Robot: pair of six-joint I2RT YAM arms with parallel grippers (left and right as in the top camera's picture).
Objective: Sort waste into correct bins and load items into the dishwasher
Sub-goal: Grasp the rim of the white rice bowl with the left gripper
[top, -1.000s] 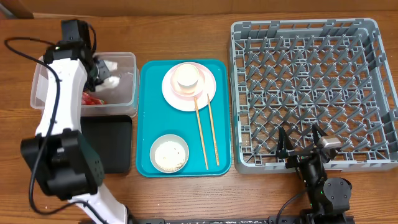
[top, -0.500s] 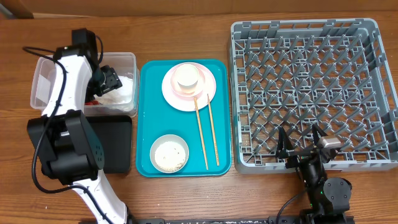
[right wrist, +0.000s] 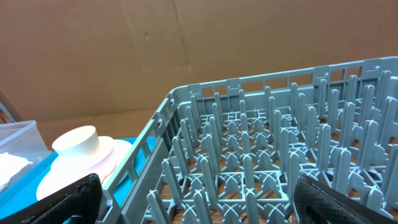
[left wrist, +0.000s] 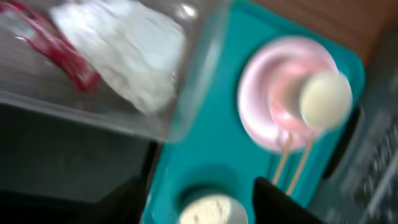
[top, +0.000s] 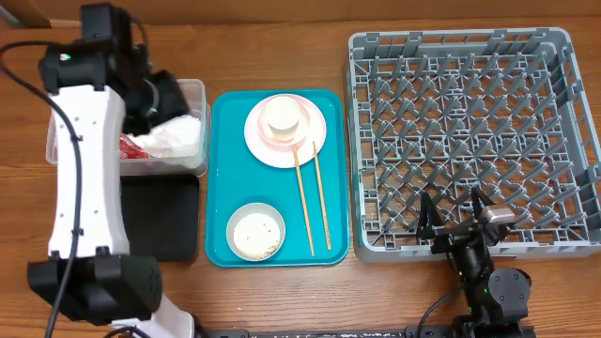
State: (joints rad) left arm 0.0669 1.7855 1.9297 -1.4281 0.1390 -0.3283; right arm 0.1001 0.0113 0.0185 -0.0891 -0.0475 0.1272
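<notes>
Starting nearest, the right claw (top: 449, 205) hangs released, fingers wide and empty, at the near wall of the rack (top: 526, 56). I judge that a low reach left toward the teal tray (top: 221, 188) would knock that wall or snag the pegs.

On the tray's near end, the bowl (top: 231, 225) holds rice (top: 254, 235). Tipped in a lift, it would scatter grains over the tray before reaching a bin. The black tray (top: 174, 221) lies just left of the teal one.

The chopsticks (top: 303, 202) lie flat right of the bowl and run away from it, their far tips on the near rim of the plate (top: 258, 136). Thin and flush with the tray, they would likely slip out of a pinch, and raising the plate first would roll them. The cup (top: 284, 115) sits on the plate, so a tilted plate would shed it.

Farthest left, the tub (top: 192, 86) holds the napkin (top: 178, 139) and wrapper (top: 131, 144). The left claw (left wrist: 205, 196) hovers over the tub. The blurred wrist view shows its fingers apart with nothing between, so it seems released. Its arm covers the tub's left part, and a careless descent could clip the wall and shove the tub.
</notes>
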